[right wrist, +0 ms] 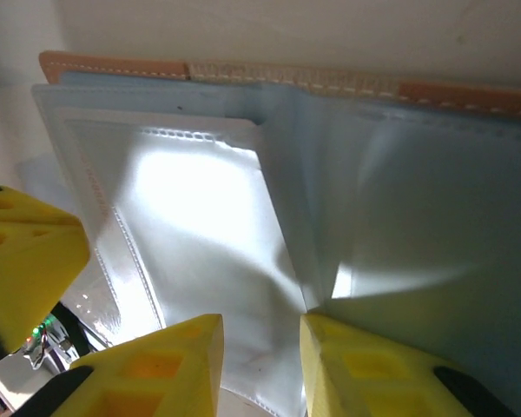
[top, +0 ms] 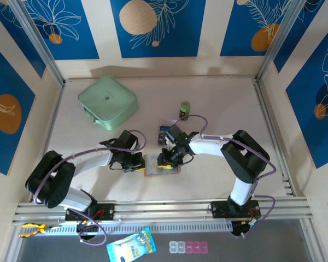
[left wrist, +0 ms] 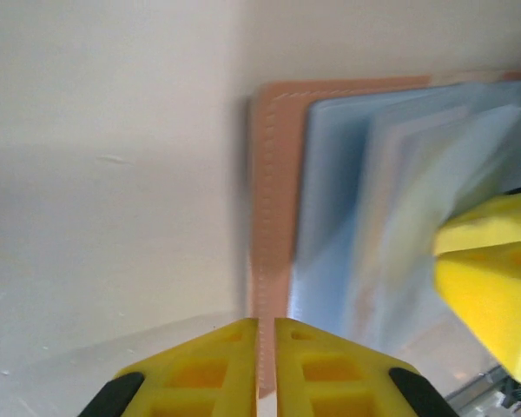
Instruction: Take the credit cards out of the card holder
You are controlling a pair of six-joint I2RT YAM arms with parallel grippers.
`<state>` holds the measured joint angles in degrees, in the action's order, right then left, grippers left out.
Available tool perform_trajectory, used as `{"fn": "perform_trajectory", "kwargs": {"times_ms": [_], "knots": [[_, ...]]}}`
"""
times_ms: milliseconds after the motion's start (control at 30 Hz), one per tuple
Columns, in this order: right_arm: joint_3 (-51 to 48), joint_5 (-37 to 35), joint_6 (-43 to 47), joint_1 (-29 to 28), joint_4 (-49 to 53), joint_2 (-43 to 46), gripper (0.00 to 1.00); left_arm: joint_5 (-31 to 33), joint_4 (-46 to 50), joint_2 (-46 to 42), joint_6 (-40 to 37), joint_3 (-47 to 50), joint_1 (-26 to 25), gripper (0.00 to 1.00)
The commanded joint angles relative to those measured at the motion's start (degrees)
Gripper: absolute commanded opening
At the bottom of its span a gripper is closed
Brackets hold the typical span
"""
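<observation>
You're working on a pale beige table (top: 218, 109) boxed in by cream walls (top: 101, 33) that carry blue panels with leaf drawings and orange discs. An aluminium rail (top: 164, 208) runs along the near edge.

The largest thing is a mint-green square case (top: 107, 102), near the far left corner.

The card holder (top: 152, 166) lies open around the middle of the table, closer to the near edge. Its sleeves face up and its long axis runs left to right, parallel to that edge. The tan cover shows as a stitched border around grey clear sleeves.

Your left gripper (top: 139, 166) is at the holder's left end. In the left wrist view its fingers are pressed almost together on the tan edge.

Your right gripper (top: 167, 162) is over the holder's right half. In the right wrist view its fingers stand apart with a clear sleeve in the gap.

Just beyond the holder, toward the far edge, a dark blue credit card (top: 165, 131) lies flat. A small green can (top: 185, 109) stands farther back.
</observation>
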<state>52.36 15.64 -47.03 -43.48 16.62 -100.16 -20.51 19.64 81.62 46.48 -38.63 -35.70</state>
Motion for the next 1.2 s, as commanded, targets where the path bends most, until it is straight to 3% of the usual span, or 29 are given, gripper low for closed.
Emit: {"fn": "perform_trajectory", "kwargs": {"times_ms": [0, 367, 1167], "knots": [[-2.09, 2.52, -0.28, 0.81, -1.57, 1.12, 0.29, -1.09, 0.57, -2.01, 1.60, -2.69, -0.45, 0.14], [-4.71, 4.97, -1.14, 2.47, -5.23, 0.99, 0.24, -4.56, -7.77, 2.12, 6.88, -4.36, -2.87, 0.31], [-6.93, 7.92, -2.01, 3.72, -9.04, -0.10, 0.21, -3.16, -10.87, 8.11, 7.62, -2.33, -3.71, 0.37]]}}
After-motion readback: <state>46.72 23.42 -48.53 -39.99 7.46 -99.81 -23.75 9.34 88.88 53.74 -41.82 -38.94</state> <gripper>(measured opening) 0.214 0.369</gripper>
